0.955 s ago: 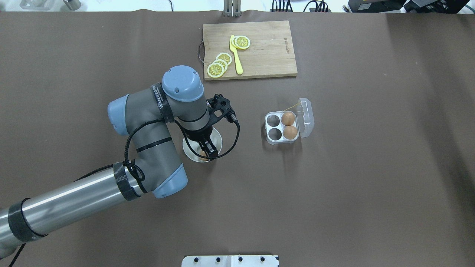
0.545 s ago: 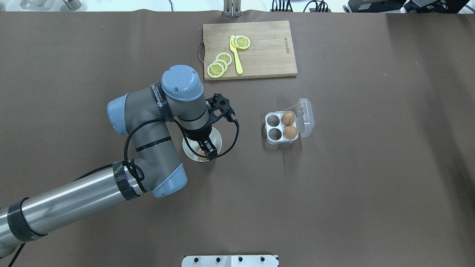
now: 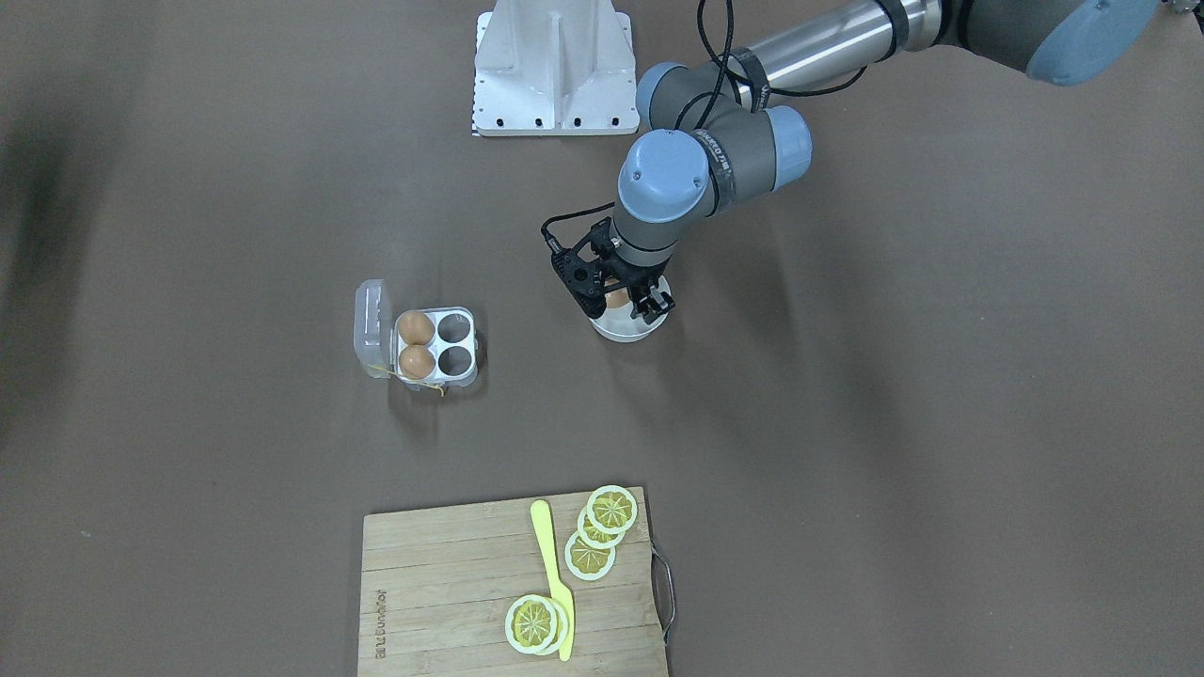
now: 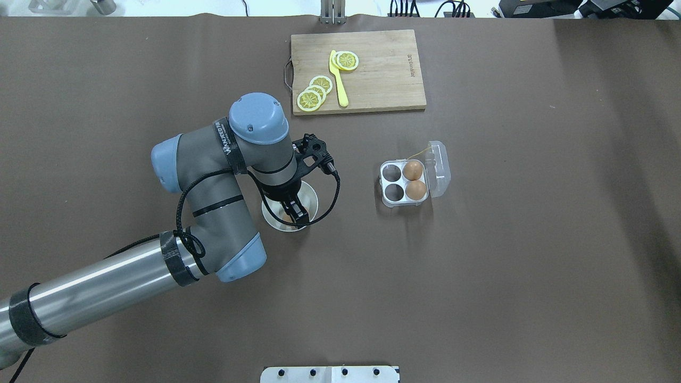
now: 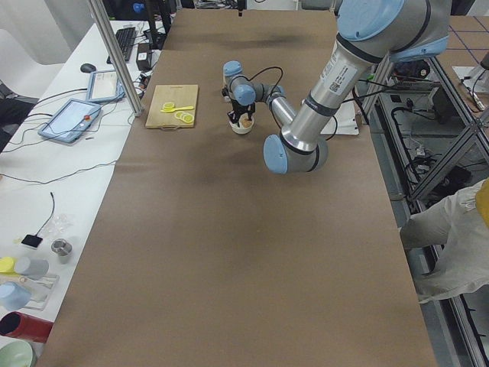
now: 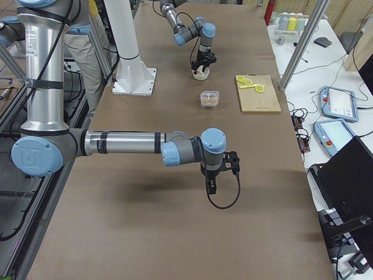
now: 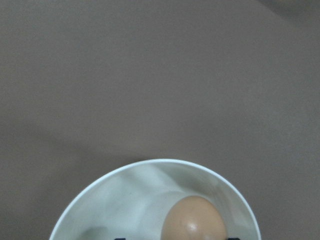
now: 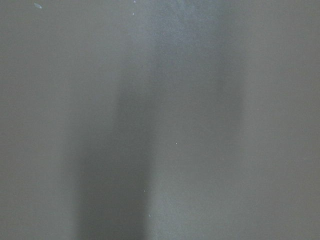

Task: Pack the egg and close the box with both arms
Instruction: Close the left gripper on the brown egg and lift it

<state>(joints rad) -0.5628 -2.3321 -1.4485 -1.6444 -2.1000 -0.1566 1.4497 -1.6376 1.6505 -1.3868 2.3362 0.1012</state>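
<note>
Egg (image 7: 192, 221) lies in white bowl (image 4: 269, 219), off-centre, toward the right of the wrist picture. Left claw (image 4: 293, 215) is lowered into the bowl from above, with a black tip on either side of the egg. Only slivers of the tips show at the bottom edge of the wrist view. Jaws are parted clearly wider than the egg; the pads do not yet grip the shell.

Egg's long axis seems to run up the wrist picture, blunt end cut off by the frame. That puts it square to the line between the tips, so the claw would close across the narrow waist.

Box (image 4: 404, 181) sits on the counter well apart from the bowl, toward the robot's right and slightly farther out. Lid (image 4: 440, 167) is open, folded back on the side away from the bowl, with yellow string (image 4: 418, 153) at the far corner.

- Contents: two brown eggs (image 4: 413, 170) fill the lid-side cells.
- The two bowl-side cells are empty, so the nearest free cell faces the claw's line of travel.

Judgement: the next move is to close on the egg, then lift and carry rightward to an empty cell, keeping clear of the packed pair.

Right claw (image 6: 211, 188) hangs over bare counter, much farther from the egg than the left one. Its opening cannot be told
</note>
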